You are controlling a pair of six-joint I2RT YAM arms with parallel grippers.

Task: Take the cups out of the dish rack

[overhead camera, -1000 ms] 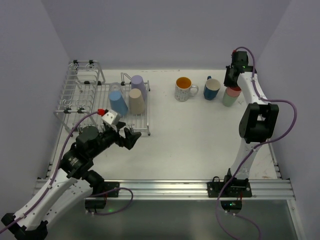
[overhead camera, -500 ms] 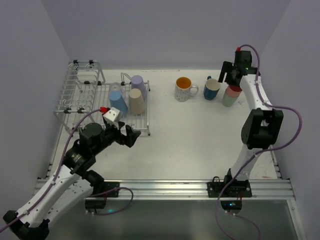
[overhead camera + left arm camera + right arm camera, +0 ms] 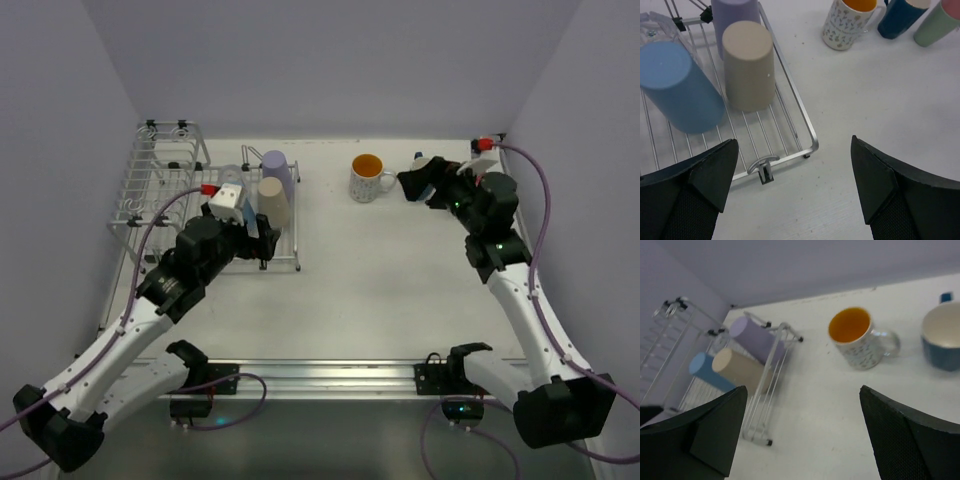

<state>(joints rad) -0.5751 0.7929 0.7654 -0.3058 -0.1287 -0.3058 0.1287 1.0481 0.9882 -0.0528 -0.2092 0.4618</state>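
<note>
The dish rack (image 3: 165,190) stands at the back left. On its flat grid (image 3: 795,107) lie a blue cup (image 3: 677,85), a beige cup (image 3: 747,65) and a lilac cup (image 3: 735,12). My left gripper (image 3: 794,165) hovers open over the rack's near right corner, just short of the beige cup (image 3: 272,200), holding nothing. A white speckled mug (image 3: 368,178) with an orange inside stands on the table, with a dark blue mug (image 3: 902,17) and a mint cup (image 3: 940,22) to its right. My right gripper (image 3: 420,185) is open and empty beside the speckled mug (image 3: 855,337).
A clear glass (image 3: 655,25) lies in the rack behind the blue cup. The rack's taller wire basket (image 3: 165,150) rises at the far left. Walls close in at the back and on both sides. Bare tabletop (image 3: 390,270) lies between the two arms.
My right gripper opened, let go of the stacked cup at the back right, and swung up and left toward the mugs. My left gripper moved forward to the rack's cups.
</note>
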